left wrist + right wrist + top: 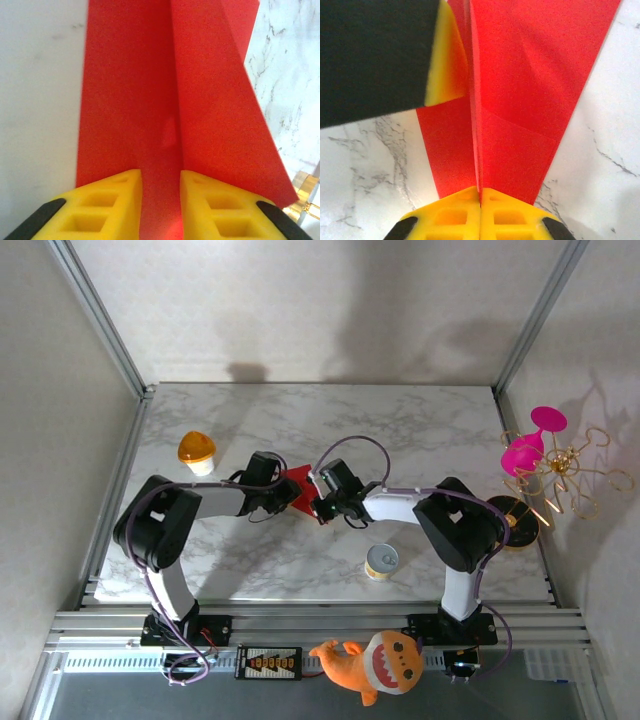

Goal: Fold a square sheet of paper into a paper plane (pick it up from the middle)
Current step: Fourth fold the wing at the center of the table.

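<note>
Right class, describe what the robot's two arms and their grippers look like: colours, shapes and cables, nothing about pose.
Both the left arm and right arm have bulky black joint housings linked by white tube segments, with thin purple cables looping alongside. The left gripper and right gripper each end in two bright yellow fingers moulded with rectangular hollow cells, black at the outer edges.

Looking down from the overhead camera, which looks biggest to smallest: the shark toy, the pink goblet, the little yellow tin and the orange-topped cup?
1. Shark toy.
2. Pink goblet.
3. Orange-topped cup and yellow tin: they look too alike to rank.
</note>
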